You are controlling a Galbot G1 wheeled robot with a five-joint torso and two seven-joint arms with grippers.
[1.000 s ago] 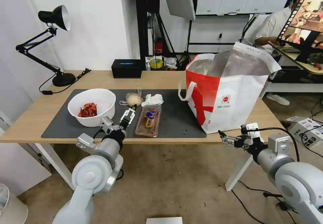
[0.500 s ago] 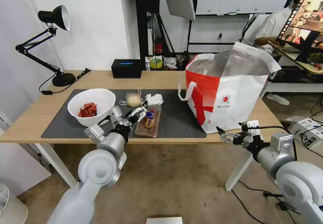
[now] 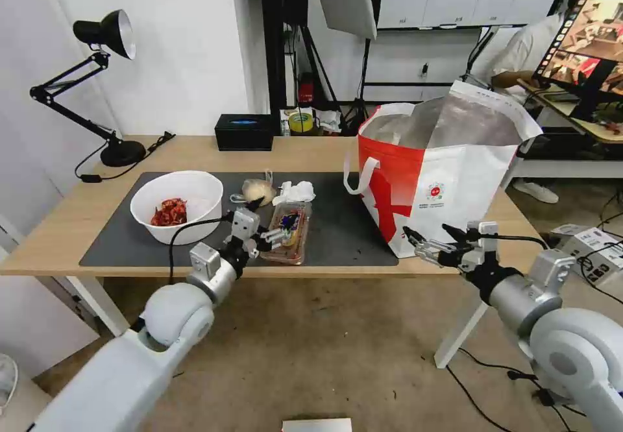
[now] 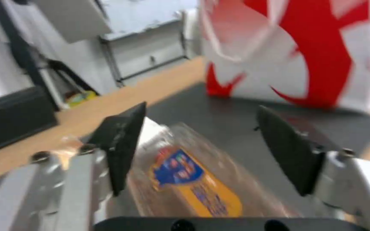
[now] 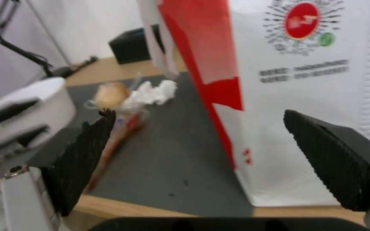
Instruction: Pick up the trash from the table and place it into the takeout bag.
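Note:
On the dark mat [image 3: 350,224] of the table [image 3: 305,150] lie a white bowl [image 3: 195,182] with red scraps [image 3: 170,211], a small clear bag with a beige lump [image 3: 257,191], a crumpled tissue [image 3: 295,192] and a clear clamshell tray [image 3: 290,232]. My left gripper [image 3: 267,220] hangs open just above the tray's left side; in the left wrist view the tray [image 4: 185,173] sits between its open fingers [image 4: 120,144]. The takeout bag [image 3: 448,185] stands open on the right. My right gripper [image 3: 433,239] is open beside the bag's near lower corner [image 5: 305,89], touching nothing.
A black desk lamp [image 3: 104,82] stands at the table's far left and a small black box [image 3: 244,132] at the back edge. A person sits at a desk behind the bag. Cables and a small box [image 3: 594,247] lie on the floor to the right.
My left arm has swung right, and its gripper has turned from near the lump bag to over the tray. My right gripper has moved left and up toward the bag's corner.

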